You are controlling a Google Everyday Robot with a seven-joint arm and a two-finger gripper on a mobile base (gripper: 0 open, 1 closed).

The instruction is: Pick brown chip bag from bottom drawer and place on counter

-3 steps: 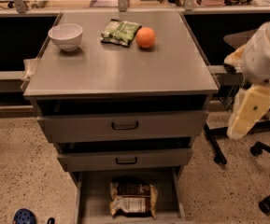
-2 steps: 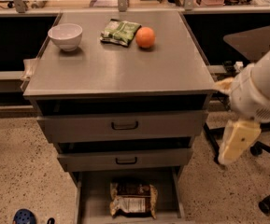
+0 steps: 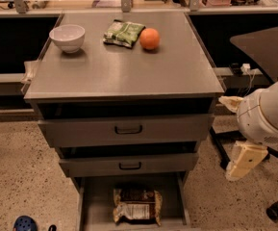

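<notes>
The brown chip bag [image 3: 137, 205] lies flat in the open bottom drawer [image 3: 96, 202], dark part toward the back and pale printed part toward the front. The counter [image 3: 124, 69] is the grey top of the cabinet. My gripper [image 3: 243, 160] hangs in the air to the right of the cabinet, level with the lower handled drawer. It is well apart from the bag, above and to the right of it, and nothing shows in it. The white arm housing [image 3: 268, 112] sits just above the gripper.
On the counter stand a white bowl [image 3: 67, 36], a green snack bag [image 3: 124, 32] and an orange [image 3: 149, 38] toward the back. Two handled drawers [image 3: 128, 129] stick out slightly above the bottom one. A dark side table [image 3: 268, 44] and a chair base [image 3: 274, 211] stand at the right.
My arm and gripper have come down and slightly left beside the cabinet's right side. The bag and the things on the counter have not moved.
</notes>
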